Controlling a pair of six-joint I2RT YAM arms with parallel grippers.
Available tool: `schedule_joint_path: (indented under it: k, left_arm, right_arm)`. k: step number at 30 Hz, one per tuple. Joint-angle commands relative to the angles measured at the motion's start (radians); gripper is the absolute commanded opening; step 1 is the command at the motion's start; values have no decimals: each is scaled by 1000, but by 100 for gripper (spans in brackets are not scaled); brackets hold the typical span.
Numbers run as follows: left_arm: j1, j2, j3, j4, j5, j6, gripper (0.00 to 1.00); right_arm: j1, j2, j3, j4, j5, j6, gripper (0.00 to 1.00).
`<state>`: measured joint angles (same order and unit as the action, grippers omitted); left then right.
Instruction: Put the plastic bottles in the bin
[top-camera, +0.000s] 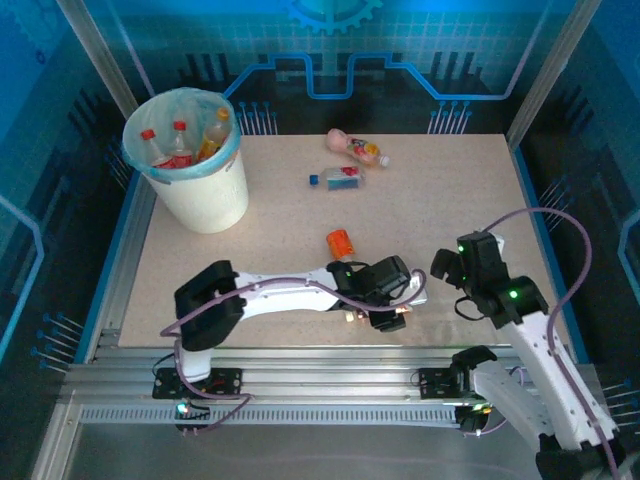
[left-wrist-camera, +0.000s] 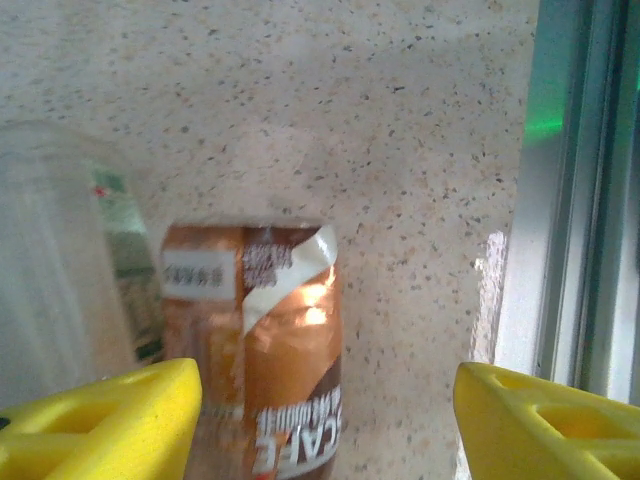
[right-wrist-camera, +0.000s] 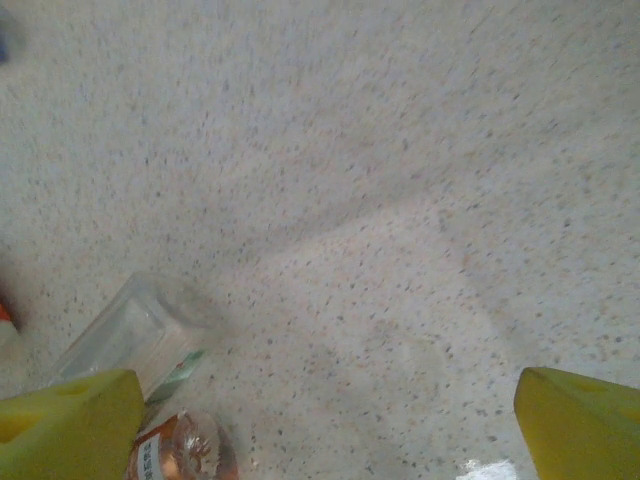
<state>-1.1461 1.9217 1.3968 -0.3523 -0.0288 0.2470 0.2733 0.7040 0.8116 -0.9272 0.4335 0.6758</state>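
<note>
Two bottles (right-wrist-camera: 135, 335) sit by the near edge, and the left gripper (left-wrist-camera: 325, 420) (the nearer one) has its jaws part open astride the brown bottle (left-wrist-camera: 285, 340), whose long axis runs square to their gap, the right gripper (right-wrist-camera: 330, 425) open alongside, bin (top-camera: 205, 200) far left.

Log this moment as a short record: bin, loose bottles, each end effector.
bin: upright at the table's far left corner, at least three bottles inside
far side: pink bottle and blue-capped bottle, close together
mid-table: orange bottle
near front edge: brown bottle beside clear bottle
left end effector: open, fingers either side of the brown bottle, not closed on it
right end effector: open over bare table, holding nothing
</note>
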Motion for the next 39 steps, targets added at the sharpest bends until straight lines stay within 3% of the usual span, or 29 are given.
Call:
schedule_joint_path:
  k: [1,13,18,21,30,39]
  left_arm:
    - [-3,56,79,-38,-2,34,69]
    - [-4,184,158,-75,4,-4,65]
    - [-6,192,159,-85,1,3,74]
    - [-6,197,160,-85,4,13,74]
    - [-4,189,170,-82,-2,16,53]
    - [5,76,166,-63,-9,-3,50]
  right_arm:
    - [-17,-66,-12,-12,78,3,95]
    - [-19,-27,-41,64,16,11,95]
    - [-20,-28,-54,69,16,17,94]
    - [-20,-34,-73,76,2,27,94]
    - [-20,-44,-68,84,2,20,94]
    - [-20,-43,5,84,25,-20,93]
